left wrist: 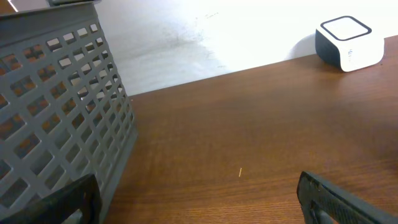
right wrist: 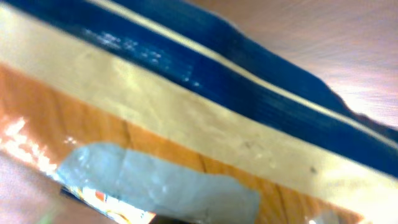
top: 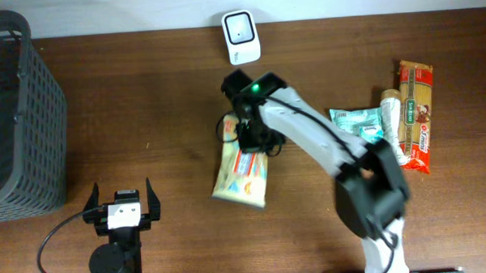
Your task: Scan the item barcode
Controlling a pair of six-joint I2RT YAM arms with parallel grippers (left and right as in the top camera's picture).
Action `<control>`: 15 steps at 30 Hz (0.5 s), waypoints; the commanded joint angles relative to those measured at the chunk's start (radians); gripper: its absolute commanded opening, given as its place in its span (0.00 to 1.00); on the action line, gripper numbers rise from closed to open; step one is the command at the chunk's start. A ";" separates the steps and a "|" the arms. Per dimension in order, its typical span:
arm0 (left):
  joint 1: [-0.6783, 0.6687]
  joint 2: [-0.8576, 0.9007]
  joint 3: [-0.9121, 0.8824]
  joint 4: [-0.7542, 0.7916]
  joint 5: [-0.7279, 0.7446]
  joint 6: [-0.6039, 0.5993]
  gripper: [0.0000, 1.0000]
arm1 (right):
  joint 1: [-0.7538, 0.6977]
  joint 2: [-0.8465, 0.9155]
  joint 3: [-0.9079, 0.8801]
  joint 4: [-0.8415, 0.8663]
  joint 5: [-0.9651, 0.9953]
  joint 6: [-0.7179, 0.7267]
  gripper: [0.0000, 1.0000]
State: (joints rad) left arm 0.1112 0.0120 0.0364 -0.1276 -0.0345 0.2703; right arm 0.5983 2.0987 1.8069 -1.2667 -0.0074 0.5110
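The right gripper [top: 249, 138] is fully closed at the middle of the snack packet [top: 243, 175]. From above it looks to be pinching the packet partway along, with some of it showing both ahead of and behind the fingers. The wrist camera is filled by the packet's blue, cream and orange print, so the fingers themselves are hidden. The scanner stands well ahead of the hand, across bare table. To do this step well, I judge the grip needs checking first, since a pinch on slippery film can slide. Then the packet should be lifted clear, carried forward and turned at the wrist so the barcode panel, which I cannot find in these views, faces the scanner window flat and close. The left gripper [top: 122, 207] rests wide open and empty, well off to the side of the working hand, near the basket [top: 15, 120].
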 commanded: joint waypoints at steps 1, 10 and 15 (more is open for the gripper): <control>0.005 -0.004 -0.004 0.000 -0.004 0.016 0.99 | 0.035 -0.142 0.055 -0.111 0.594 0.003 0.04; 0.005 -0.004 -0.004 0.000 -0.004 0.015 0.99 | 0.064 0.072 0.055 -0.051 1.291 0.133 0.04; 0.005 -0.004 -0.004 0.000 -0.004 0.015 0.99 | 0.225 0.153 0.055 -0.030 0.903 0.133 0.04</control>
State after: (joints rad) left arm 0.1112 0.0120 0.0360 -0.1276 -0.0345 0.2703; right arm 0.7322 2.2463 1.8587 -1.3071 1.0775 0.6254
